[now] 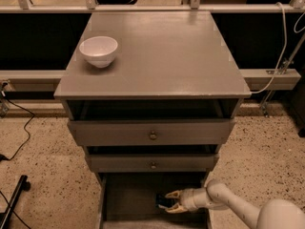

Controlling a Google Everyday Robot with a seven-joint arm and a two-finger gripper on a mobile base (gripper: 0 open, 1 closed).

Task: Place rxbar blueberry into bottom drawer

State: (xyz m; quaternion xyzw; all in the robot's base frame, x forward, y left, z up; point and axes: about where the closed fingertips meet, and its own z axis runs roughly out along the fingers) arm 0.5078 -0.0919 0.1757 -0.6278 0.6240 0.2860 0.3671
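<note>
The bottom drawer (128, 202) of the grey cabinet is pulled out at the bottom of the camera view, its flat floor showing. My gripper (171, 201) reaches in from the right, low inside the drawer near its right side. Its two pale fingers (174, 194) are opening around the rxbar blueberry (161, 201), a small dark blue bar that shows only partly between them. The bar is just above or on the drawer floor; I cannot tell which.
A white bowl (98, 50) stands on the cabinet top (167, 51) at the left. The two upper drawers (152, 133) with round knobs are partly pulled out above the gripper. Cables lie on the speckled floor (43, 175) at the left.
</note>
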